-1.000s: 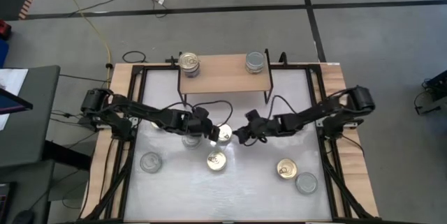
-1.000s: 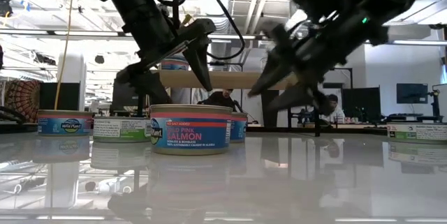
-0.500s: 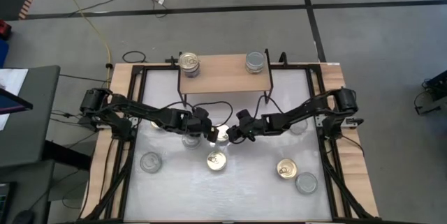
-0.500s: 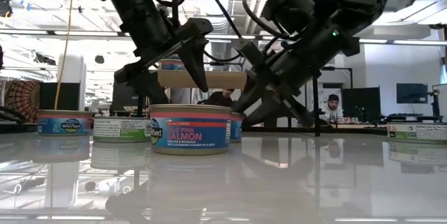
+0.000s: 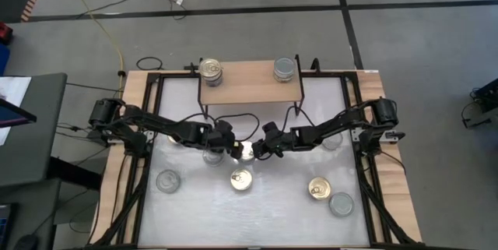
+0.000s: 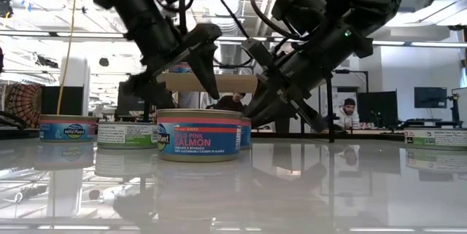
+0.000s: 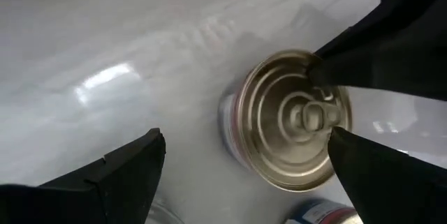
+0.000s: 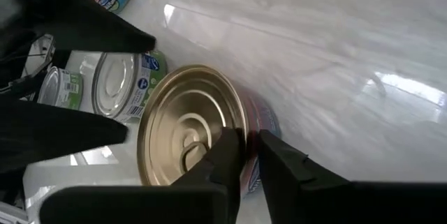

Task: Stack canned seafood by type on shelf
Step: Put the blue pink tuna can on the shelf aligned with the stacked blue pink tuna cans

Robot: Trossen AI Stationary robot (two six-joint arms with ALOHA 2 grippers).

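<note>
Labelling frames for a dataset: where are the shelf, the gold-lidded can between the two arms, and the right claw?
shelf (image 5: 250,86): high view, wood top with two cans.
gold-lidded can (image 8: 185,130): right wrist view, lid.
right claw (image 8: 250,155): right wrist view, between fingertips.

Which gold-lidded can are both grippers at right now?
The gold-lidded can at mid-table, between the left gripper and right gripper; the others stand alone.
</note>
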